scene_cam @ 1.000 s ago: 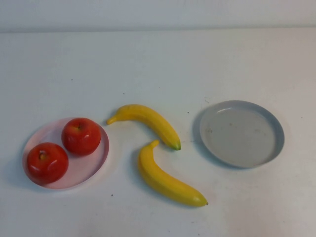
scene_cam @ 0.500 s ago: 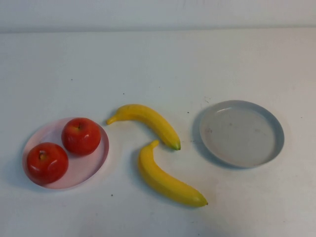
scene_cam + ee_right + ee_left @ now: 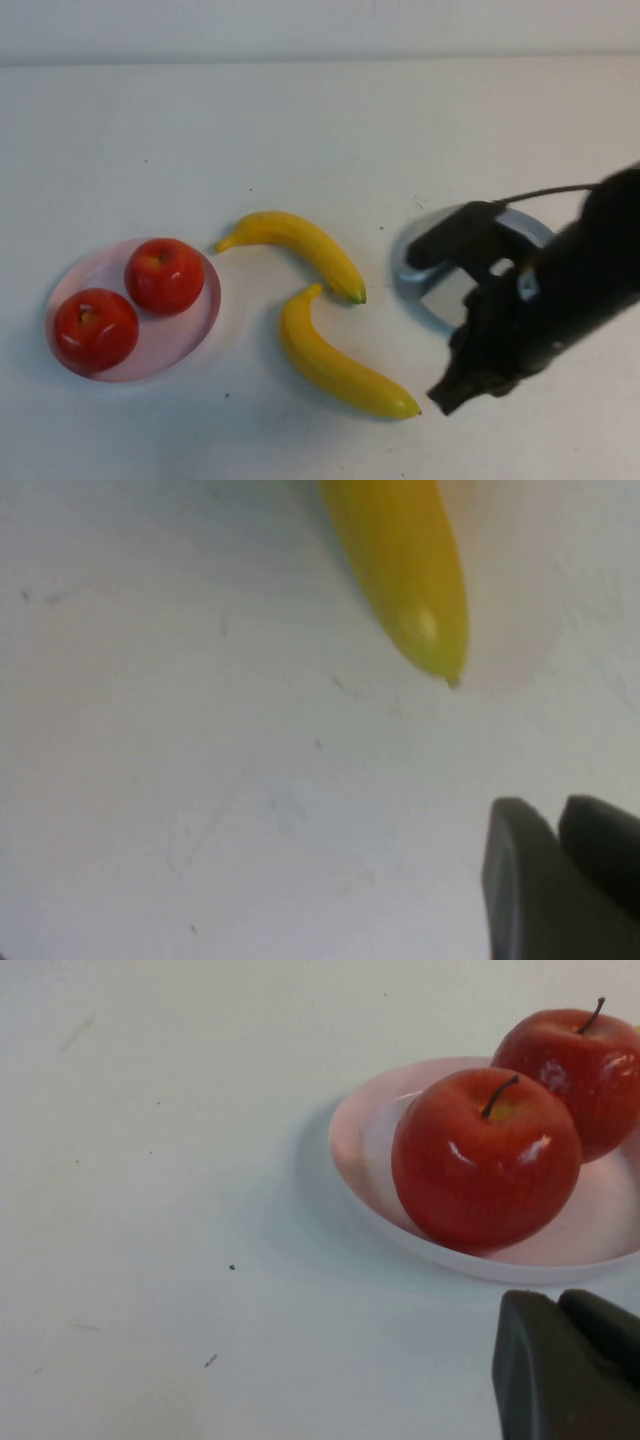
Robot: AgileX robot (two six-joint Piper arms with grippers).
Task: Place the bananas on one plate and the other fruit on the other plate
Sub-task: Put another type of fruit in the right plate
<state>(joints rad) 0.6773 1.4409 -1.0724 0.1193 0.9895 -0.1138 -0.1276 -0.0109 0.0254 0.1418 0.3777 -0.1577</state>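
With both apples [image 3: 128, 303] already on the pink plate [image 3: 204, 310] at lower left, the bananas come next.
Right gripper [image 3: 442, 322], jaws spread, hangs by the near banana [image 3: 340, 362], beside the grey plate [image 3: 412, 285]; it must straddle that banana. Left gripper [image 3: 565, 1365]: jaws unclear, beside pink plate.

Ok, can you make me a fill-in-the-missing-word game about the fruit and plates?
1. Both apples sit on the ____ plate.
2. The number of bananas lying on the table is ____.
3. The right gripper is beside the ____ plate.
4. The left gripper is beside the ____ plate.

Missing words: pink; two; grey; pink
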